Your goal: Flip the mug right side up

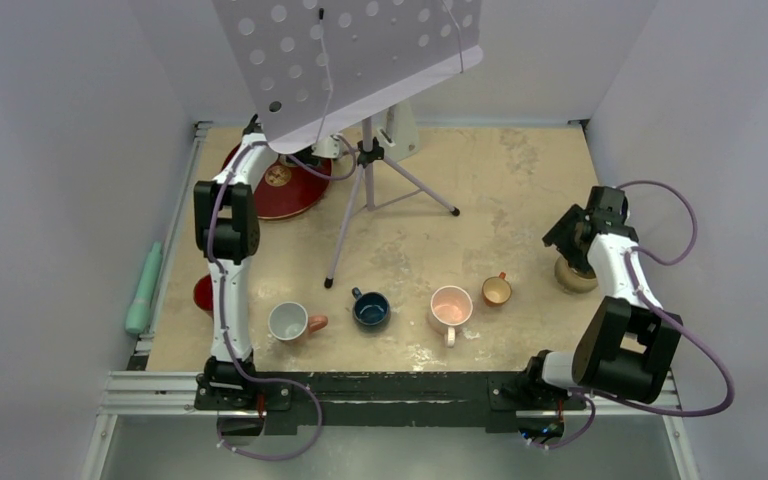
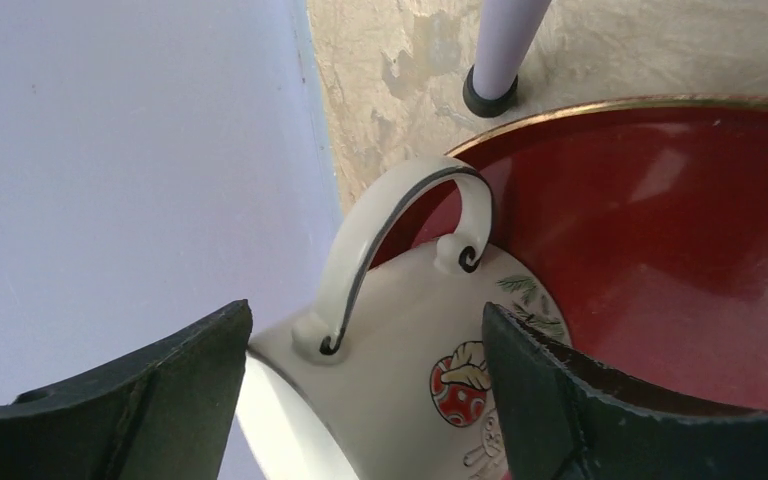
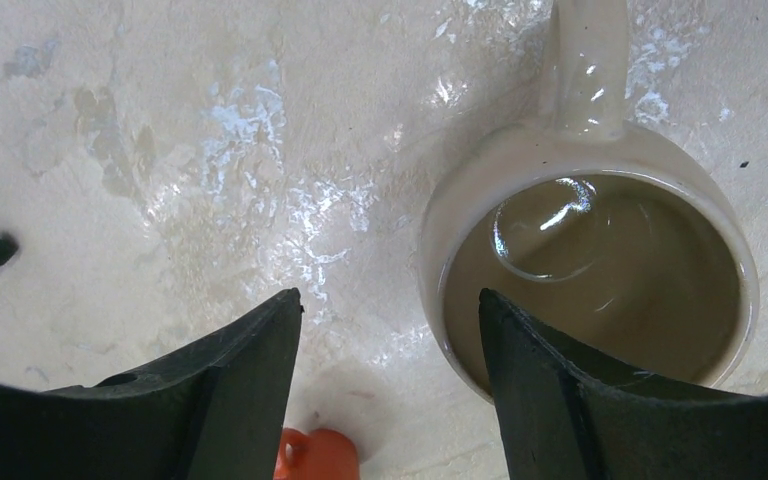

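A white mug [image 2: 410, 350] with a red mushroom picture is tilted, its curled handle up and its mouth toward the lower left, over the edge of a red bowl [image 2: 680, 250]. My left gripper [image 2: 367, 310] has its fingers open at the mug. In the top view the mug [image 1: 278, 176] shows at the back left, and the gripper is partly hidden under the stand's sheet. My right gripper [image 3: 390, 300] is open and empty above the table, beside an upright beige mug [image 3: 600, 270]; it also shows in the top view [image 1: 568, 235].
A music stand on a tripod [image 1: 365, 160] stands mid-back, one foot [image 2: 490, 95] by the bowl. Several upright mugs stand in a row near the front: white [image 1: 288, 322], dark blue [image 1: 370, 309], pink [image 1: 450, 308], small orange [image 1: 497, 290]. A green tool [image 1: 144, 290] lies off the left edge.
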### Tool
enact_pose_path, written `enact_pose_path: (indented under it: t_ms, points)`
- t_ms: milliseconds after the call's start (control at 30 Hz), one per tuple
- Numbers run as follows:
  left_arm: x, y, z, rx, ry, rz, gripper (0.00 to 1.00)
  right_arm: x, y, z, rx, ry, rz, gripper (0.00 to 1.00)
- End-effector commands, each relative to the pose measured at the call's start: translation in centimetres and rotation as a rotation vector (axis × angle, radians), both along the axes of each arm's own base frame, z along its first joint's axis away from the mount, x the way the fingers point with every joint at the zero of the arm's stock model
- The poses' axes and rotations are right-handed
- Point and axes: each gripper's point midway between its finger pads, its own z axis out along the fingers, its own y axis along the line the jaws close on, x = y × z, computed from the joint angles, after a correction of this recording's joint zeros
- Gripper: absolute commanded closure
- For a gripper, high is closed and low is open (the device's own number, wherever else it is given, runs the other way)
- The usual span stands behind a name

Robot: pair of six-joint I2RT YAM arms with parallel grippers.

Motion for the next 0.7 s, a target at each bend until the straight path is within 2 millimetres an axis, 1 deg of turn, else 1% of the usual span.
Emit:
enact_pose_path:
  t_ms: [0, 133, 200, 300, 433, 567, 667]
  points:
    - [1.5, 0.3, 1.5, 0.109, -0.080, -0.079, 0.15, 1.3, 0.0, 3.1, -0.028, -0.083, 0.064, 0.32]
    - [-1.6, 1.4, -1.4, 0.203, 0.048, -0.133, 0.27, 1.5, 0.1, 3.7, -0.033, -0.090, 0.087, 0.32]
    - [-2.8, 2.4, -2.2, 0.237, 0.085, -0.138, 0.33, 1.7, 0.1, 4.1, -0.034, -0.101, 0.096, 0.34]
    - [-4.0, 3.8, -2.2, 0.226, 0.130, -0.102, 0.37, 2.0, 0.0, 4.9, -0.042, -0.125, 0.093, 0.36]
    - [-7.1, 5.3, -2.8, 0.244, 0.237, -0.083, 0.40, 2.3, 0.6, 5.7, -0.022, -0.157, 0.116, 0.36]
    - [-9.6, 6.3, -2.9, 0.267, 0.232, -0.114, 0.40, 2.3, 1.0, 5.7, -0.011, -0.172, 0.132, 0.36]
    - [-11.2, 6.5, -3.0, 0.286, 0.237, -0.156, 0.40, 2.2, 1.3, 5.4, 0.000, -0.171, 0.139, 0.37]
